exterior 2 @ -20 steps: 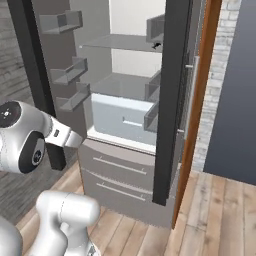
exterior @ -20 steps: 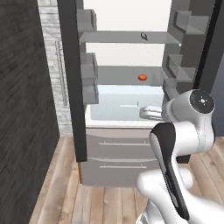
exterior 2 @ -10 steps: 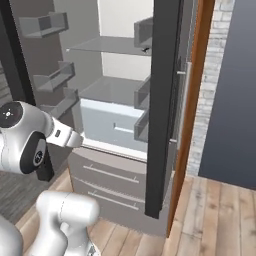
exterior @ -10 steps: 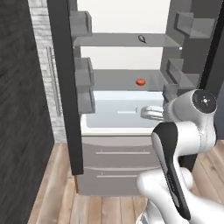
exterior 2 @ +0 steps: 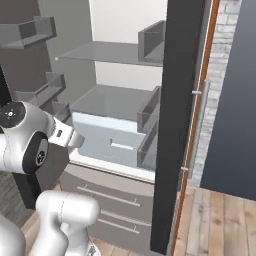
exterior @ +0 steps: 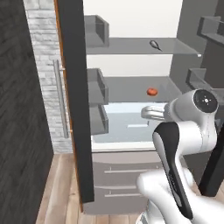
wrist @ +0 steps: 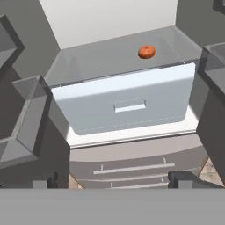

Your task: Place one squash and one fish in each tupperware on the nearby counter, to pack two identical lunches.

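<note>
You face an open fridge with the gripper [wrist: 112, 179] spread wide and empty.

One squash [exterior: 152, 91] sits on the grey middle shelf [exterior: 131, 87] toward the right side, just above the pale blue drawer [wrist: 127, 103]; from the hand camera you see it near the shelf's front edge, right of centre. A small dark fish [exterior: 154, 44] lies on the glass upper shelf [exterior: 131, 46], well above the squash. Your two finger tips [wrist: 48, 180] stand far apart at the bottom of the hand camera, pointing at the drawer front and touching nothing. The fridge door [exterior: 74, 100] stands open at your left, with grey bins [exterior: 97, 85] on its inner side. You find no brand, label or writing anywhere that can be read.
</note>
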Controlling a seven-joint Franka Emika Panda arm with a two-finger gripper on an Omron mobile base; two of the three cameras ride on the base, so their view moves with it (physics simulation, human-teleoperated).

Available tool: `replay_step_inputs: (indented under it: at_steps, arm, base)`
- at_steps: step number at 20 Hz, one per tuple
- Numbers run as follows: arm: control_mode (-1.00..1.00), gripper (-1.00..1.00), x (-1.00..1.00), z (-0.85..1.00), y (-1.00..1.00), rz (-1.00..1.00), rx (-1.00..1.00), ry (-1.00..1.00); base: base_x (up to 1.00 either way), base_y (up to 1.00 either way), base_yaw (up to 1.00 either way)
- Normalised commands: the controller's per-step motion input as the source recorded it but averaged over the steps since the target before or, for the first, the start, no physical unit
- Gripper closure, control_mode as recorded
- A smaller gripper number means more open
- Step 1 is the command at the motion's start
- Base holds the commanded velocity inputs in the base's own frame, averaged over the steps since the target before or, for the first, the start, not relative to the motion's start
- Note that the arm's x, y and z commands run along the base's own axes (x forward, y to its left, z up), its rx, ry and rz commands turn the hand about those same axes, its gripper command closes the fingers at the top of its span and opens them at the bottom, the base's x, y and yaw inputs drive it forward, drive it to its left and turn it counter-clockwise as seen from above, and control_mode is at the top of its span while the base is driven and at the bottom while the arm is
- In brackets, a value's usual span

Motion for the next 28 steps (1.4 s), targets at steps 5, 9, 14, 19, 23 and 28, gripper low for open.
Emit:
replay_step_inputs:
  at_steps: [5,9,14,19,23,28]
  arm:
    - [1.0,-1.0,0.0,0.0,0.0,0.0,0.0,0.0]
    - [1.0,-1.0,0.0,0.0,0.0,0.0,0.0,0.0]
    - [1.0,-1.0,0.0,0.0,0.0,0.0,0.0,0.0]
    - [-1.0,-1.0,0.02,-0.01,-0.06,-0.05,0.0,0.0]
    - [-1.0,-1.0,0.11,-0.11,-0.25,-0.1,0.0,0.0]
    - [-1.0,-1.0,0.28,-0.11,-0.26,-0.06,0.0,0.0]
  base:
    - [0.55,0.21,-0.16]
    - [0.44,0.0,-0.18]
    - [0.42,0.0,-0.16]
    - [0.07,-0.03,-0.08]
    - [0.0,0.0,0.0]
    - [0.0,0.0,0.0]
